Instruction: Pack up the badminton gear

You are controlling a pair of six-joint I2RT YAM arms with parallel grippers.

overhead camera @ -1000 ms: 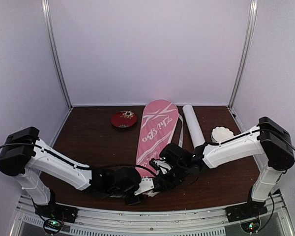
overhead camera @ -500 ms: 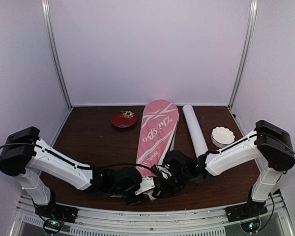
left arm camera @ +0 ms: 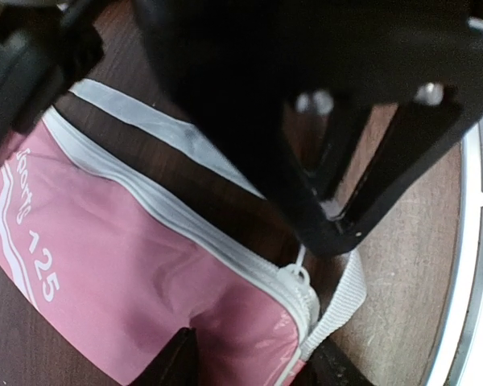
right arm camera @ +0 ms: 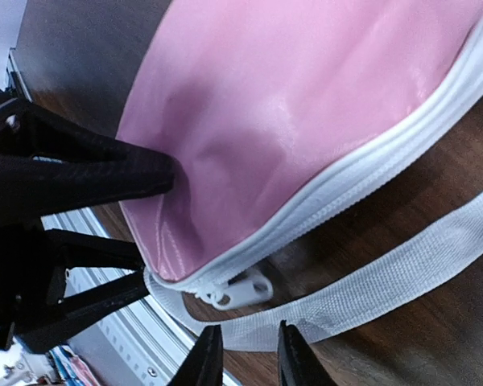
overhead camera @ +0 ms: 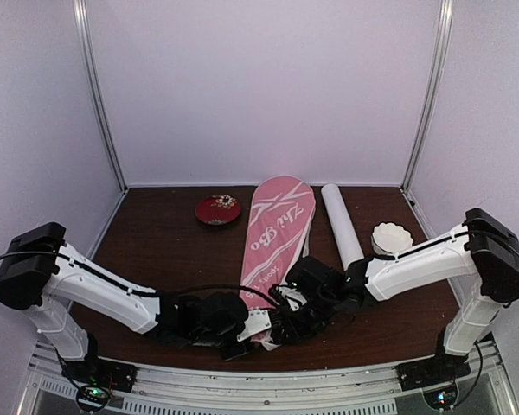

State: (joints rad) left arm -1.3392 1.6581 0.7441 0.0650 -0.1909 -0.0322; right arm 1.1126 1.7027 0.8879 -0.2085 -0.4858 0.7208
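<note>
Counter (overhead camera: pixel 156 251): dark brown wood.
Pink bag (overhead camera: pixel 278 225) flat at centre, long axis roughly 12–6, wide rounded end at 12, narrow end at 6.
White tube (overhead camera: pixel 341 223) lying just beside bag at 3, near parallel.
White bowl (overhead camera: pixel 391 237) at 3 of tube, apart from it; count unresolved.
Dark red dish (overhead camera: pixel 218 209) at 10 of bag.
Left claw (overhead camera: pixel 259 327) and right claw (overhead camera: pixel 289 325) both at bag's 6 end, close together; finger spread not resolvable.

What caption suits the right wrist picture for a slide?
Open right claw beside the zipper pull of the pink bag; left claw open too.
</note>
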